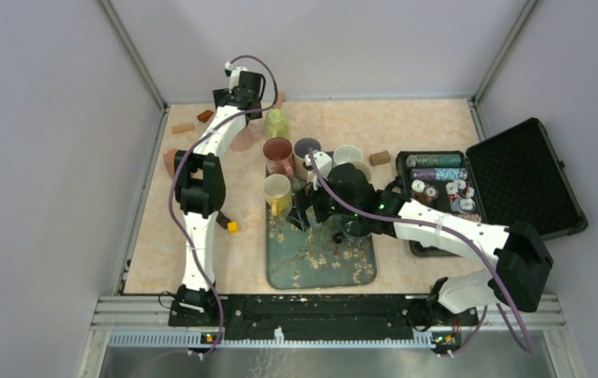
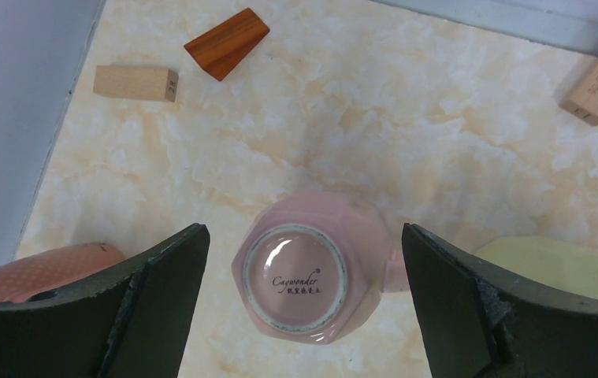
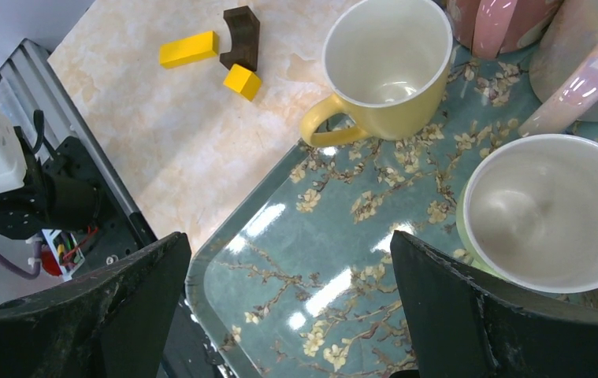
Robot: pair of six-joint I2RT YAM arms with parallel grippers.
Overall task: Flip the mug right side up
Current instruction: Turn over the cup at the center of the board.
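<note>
It looks like the approach: the left pincer (image 2: 302, 236) hangs wide open over the upside-down pink mug (image 2: 299, 272) on the desk (image 2: 406, 118), needing to drop, grip and flip it.

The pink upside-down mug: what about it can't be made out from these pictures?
- Left wrist view: the pink mug shows its base, so its own body hides the rim and inside.
- Same view: the small characters under the brand name on the base are too small to read.
- Top view: the left arm covers most of the mug.
</note>
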